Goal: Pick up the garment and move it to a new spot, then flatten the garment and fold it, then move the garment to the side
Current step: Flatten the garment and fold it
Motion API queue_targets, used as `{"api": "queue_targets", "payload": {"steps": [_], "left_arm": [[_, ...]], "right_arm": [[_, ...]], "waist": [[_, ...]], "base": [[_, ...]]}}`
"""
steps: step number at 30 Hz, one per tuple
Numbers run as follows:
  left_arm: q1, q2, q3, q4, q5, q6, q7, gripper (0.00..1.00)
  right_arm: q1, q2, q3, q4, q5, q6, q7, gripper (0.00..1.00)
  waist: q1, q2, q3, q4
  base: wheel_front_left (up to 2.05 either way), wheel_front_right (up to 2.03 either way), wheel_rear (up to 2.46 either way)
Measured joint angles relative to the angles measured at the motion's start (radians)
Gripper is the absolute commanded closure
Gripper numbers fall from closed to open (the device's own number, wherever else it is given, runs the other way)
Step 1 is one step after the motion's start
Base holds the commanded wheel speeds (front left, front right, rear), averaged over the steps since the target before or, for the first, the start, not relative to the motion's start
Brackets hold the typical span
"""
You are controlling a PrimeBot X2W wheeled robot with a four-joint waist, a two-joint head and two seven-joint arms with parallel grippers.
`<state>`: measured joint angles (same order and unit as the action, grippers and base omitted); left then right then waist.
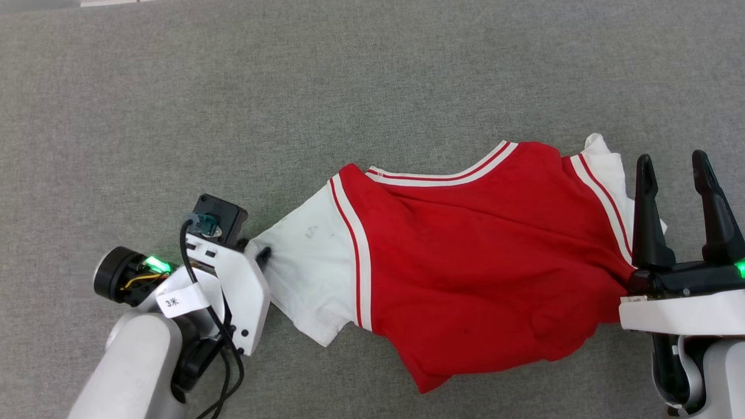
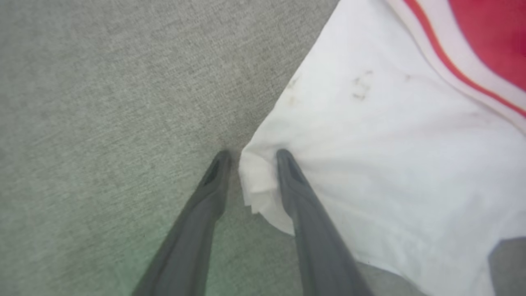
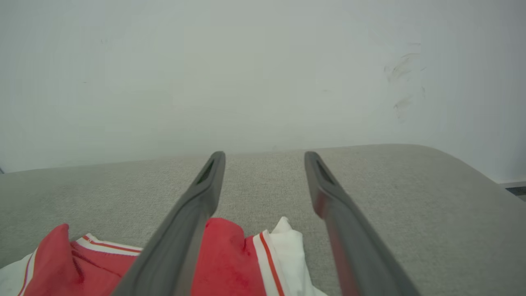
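The garment [image 1: 477, 262], red with white sleeves and red-white striped trim, lies spread and wrinkled on the grey fabric surface [image 1: 349, 87], its plain side up. My left gripper [image 1: 262, 255] points down at the tip of the garment's left white sleeve [image 1: 308, 273]. In the left wrist view the left gripper [image 2: 250, 156] stands open, and the sleeve's corner [image 2: 257, 181] lies between its two fingers. My right gripper [image 1: 672, 163] is open and empty, hovering over the garment's right sleeve [image 1: 605, 163]. The right gripper [image 3: 265, 158] shows above the garment [image 3: 230, 255].
The grey surface [image 3: 370, 185] stretches wide around the garment on every side. A pale wall [image 3: 246, 74] rises behind its far edge in the right wrist view. A white strip [image 1: 110, 3] shows at the top left of the head view.
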<state>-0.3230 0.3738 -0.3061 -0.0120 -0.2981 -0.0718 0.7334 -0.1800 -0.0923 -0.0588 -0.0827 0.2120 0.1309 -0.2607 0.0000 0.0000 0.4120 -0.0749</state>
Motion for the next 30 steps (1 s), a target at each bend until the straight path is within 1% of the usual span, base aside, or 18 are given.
{"api": "queue_targets", "payload": {"steps": [2,4,7,13,19,23,24,25,26,28,30], "left_arm": [[-0.002,-0.005,-0.002,0.013,-0.007,-0.004,-0.008,1.00],[-0.004,-0.003,0.004,0.023,-0.005,0.004,-0.027,1.00],[-0.004,0.000,0.027,0.039,0.012,0.036,-0.073,1.00],[0.002,0.023,0.119,0.044,0.020,0.112,-0.179,1.00],[0.034,0.048,0.209,0.059,0.002,0.166,-0.252,1.00],[0.088,0.054,0.227,0.057,-0.020,0.171,-0.262,1.00],[0.101,0.049,0.223,0.053,-0.026,0.167,-0.271,0.78],[0.113,0.045,0.217,0.044,-0.028,0.155,-0.291,0.13],[0.118,0.034,0.218,0.038,-0.037,0.152,-0.317,0.00],[0.125,0.018,0.214,0.030,-0.048,0.136,-0.374,0.00],[0.136,0.006,0.216,0.028,-0.048,0.132,-0.450,0.00]], "right_arm": [[0.000,0.003,-0.004,0.001,-0.004,0.000,0.000,0.00],[0.000,0.005,-0.006,0.005,-0.006,0.000,-0.002,0.00],[0.000,0.008,-0.006,0.008,-0.011,0.000,-0.002,0.00],[0.004,0.013,-0.016,0.023,-0.018,0.000,-0.002,0.00],[0.016,0.022,-0.036,0.051,-0.028,0.000,0.020,0.00],[0.022,0.028,-0.054,0.079,-0.037,0.000,0.054,0.00],[0.024,0.030,-0.057,0.086,-0.038,0.000,0.066,0.00],[0.024,0.031,-0.059,0.090,-0.040,0.000,0.075,0.00],[0.024,0.031,-0.062,0.094,-0.043,0.000,0.084,0.00],[0.025,0.033,-0.064,0.100,-0.050,0.000,0.097,0.00],[0.025,0.033,-0.067,0.103,-0.058,0.000,0.116,0.00]], "waist": [[-0.0001,0.0000,-0.004,0.003],[0.0000,0.0000,-0.012,0.006],[0.0000,0.0000,-0.029,0.010],[0.0001,0.0000,-0.063,0.019],[0.0000,0.0000,-0.085,0.032],[0.0000,0.0000,-0.097,0.045],[0.0001,0.0000,-0.100,0.048],[0.0001,0.0000,-0.103,0.052],[0.0001,0.0000,-0.107,0.055],[0.0001,0.0000,-0.116,0.062],[0.0000,0.0000,-0.127,0.070]], "base": [[0.00,0.00,0.00],[0.00,0.00,0.00],[0.00,0.00,0.00],[0.00,0.00,0.00],[0.00,0.00,0.00],[0.00,0.00,0.00],[0.00,0.00,0.00],[0.00,0.00,0.00],[0.00,0.00,0.00],[0.00,0.00,0.00],[0.00,0.00,0.00]]}}
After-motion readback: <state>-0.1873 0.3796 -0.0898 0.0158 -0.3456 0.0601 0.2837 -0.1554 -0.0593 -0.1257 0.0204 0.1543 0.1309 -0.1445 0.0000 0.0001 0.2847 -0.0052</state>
